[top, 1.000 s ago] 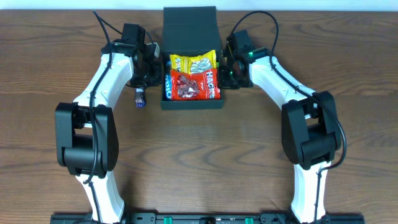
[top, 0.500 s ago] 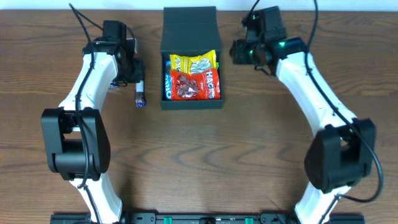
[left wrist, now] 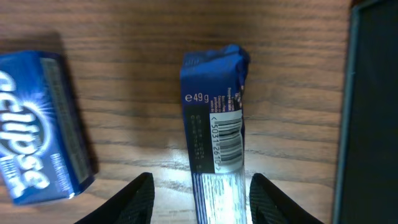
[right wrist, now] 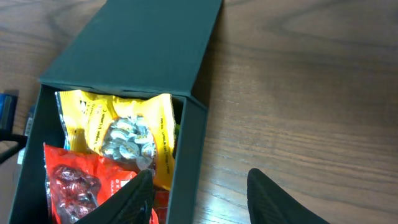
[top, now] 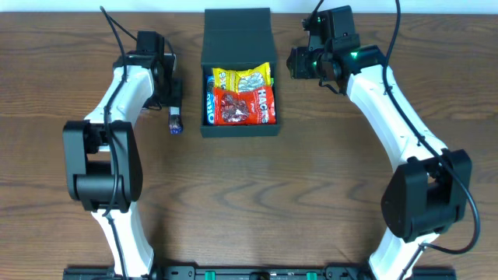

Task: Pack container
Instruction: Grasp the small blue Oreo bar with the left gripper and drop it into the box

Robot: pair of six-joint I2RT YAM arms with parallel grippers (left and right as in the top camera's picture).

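Note:
The dark green container point(top: 241, 130) stands at the back middle of the table with its flap lid point(top: 237, 31) folded back. Inside lie a yellow packet point(top: 243, 78), a red packet point(top: 241, 107) and a blue one point(top: 209, 109) along the left wall. My left gripper point(top: 173, 99) is open just left of the container, over a blue wrapped bar point(left wrist: 214, 124) that lies on the table between its fingers point(left wrist: 140, 199), untouched. My right gripper point(top: 294, 64) is open and empty, hovering by the container's back right corner, its fingers either side of the right wall point(right wrist: 186, 168).
A blue Eclipse box point(left wrist: 37, 152) lies on the wood left of the bar. The container's dark wall point(left wrist: 367, 112) runs close along the bar's right side. Bare wooden table point(top: 249, 202) lies in front of the container.
Both grippers left the container's sides and opened. The right one rose back and to the right, then held still. The left one swung out left and settled over the blue bar.

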